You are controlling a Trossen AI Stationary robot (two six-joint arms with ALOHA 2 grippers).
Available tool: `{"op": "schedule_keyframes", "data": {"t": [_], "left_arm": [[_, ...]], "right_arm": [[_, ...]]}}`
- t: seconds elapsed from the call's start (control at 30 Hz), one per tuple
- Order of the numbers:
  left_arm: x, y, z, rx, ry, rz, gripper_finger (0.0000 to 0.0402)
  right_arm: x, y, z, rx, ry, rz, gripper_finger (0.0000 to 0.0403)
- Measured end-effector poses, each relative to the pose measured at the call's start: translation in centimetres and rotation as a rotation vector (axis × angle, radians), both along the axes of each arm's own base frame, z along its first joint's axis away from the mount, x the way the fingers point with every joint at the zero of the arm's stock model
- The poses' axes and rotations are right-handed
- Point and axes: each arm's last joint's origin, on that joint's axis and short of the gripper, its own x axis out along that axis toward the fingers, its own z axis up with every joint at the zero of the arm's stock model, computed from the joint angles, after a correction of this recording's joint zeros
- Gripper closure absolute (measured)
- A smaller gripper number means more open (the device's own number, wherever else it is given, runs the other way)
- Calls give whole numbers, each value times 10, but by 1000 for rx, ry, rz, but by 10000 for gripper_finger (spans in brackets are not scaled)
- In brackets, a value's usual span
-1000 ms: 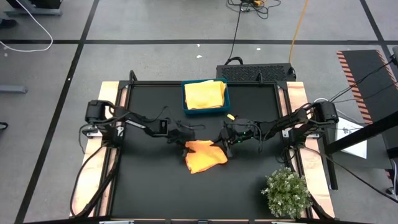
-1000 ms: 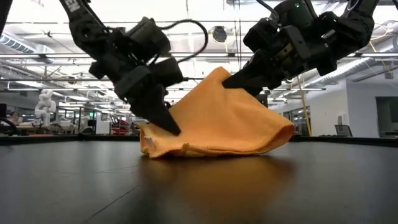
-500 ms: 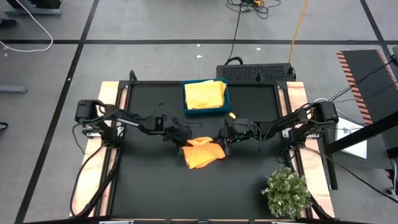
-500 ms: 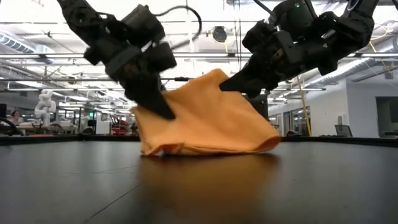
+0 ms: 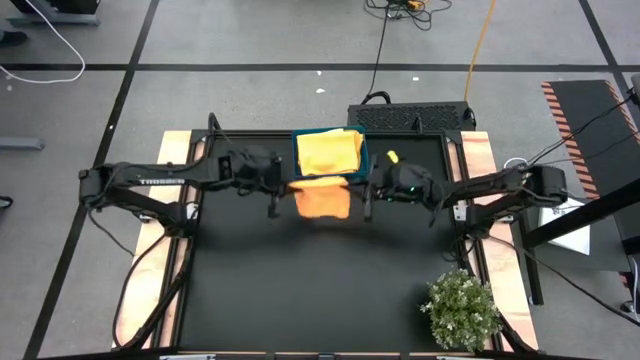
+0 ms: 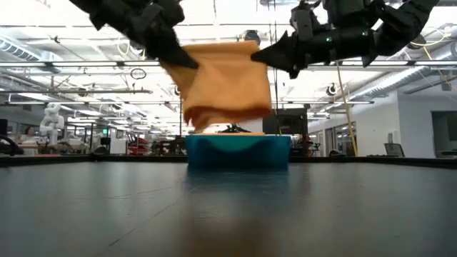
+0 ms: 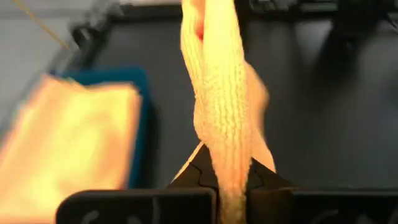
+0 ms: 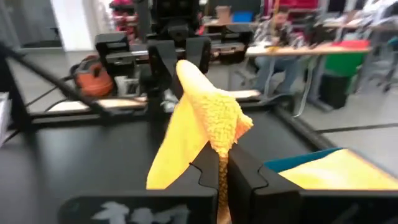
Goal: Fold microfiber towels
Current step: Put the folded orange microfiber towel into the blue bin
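An orange microfiber towel (image 5: 322, 198) hangs in the air between my two grippers, just in front of the teal tray (image 5: 362, 168) at the table's far edge. My left gripper (image 5: 283, 197) is shut on its left upper end and my right gripper (image 5: 362, 197) on its right upper end. In the low view the towel (image 6: 227, 89) droops from its top edge, bunched at the bottom, clear of the table. A second, yellow towel (image 5: 330, 150) lies flat in the tray. My left gripper pinches the towel's upper left end (image 7: 225, 177) between its two fingers, slanting down from the table's left side. The cloth is bunched in the hold, several layers thick. The towel hangs below, lifted clear. My right gripper pinches the towel's upper right end (image 8: 221, 148) between its two fingers, coming level from the table's right side. A bunched fold of cloth stands out past the fingers. The top edge (image 6: 223, 47) runs nearly straight across to the other gripper.
A small bushy plant (image 5: 462, 310) stands at the table's near right corner. The black table top (image 5: 300, 290) lies bare in front of the towel. Beyond the table the right wrist view shows desks and a person in the room.
Both grippers have risen and gone toward the far edge and the tray. The left gripper has taken hold of the towel's left end. The towel, which lay heaped on the table with only its right end raised, now hangs clear between them.
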Motion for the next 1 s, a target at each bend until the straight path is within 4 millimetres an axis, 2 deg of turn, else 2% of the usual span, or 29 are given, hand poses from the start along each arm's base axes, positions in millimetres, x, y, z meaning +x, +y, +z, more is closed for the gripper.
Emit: {"op": "schedule_keyframes", "data": {"t": [0.17, 0.4, 0.63, 0.87, 1.0], "left_arm": [[6, 25, 26, 97, 13, 16, 399], [26, 63, 37, 142, 127, 63, 400], [43, 94, 30, 99, 271, 135, 400], [46, 116, 26, 69, 323, 190, 400], [45, 132, 15, 41, 344, 211, 401]], "right_arm": [[-14, -24, 14, -21, -39, -83, 403], [-22, -56, 11, -47, -11, -206, 402], [-27, -81, 2, -42, 28, -285, 402], [-17, -111, -12, -19, 119, -329, 402], [-15, -125, -20, -11, 152, -354, 402]]}}
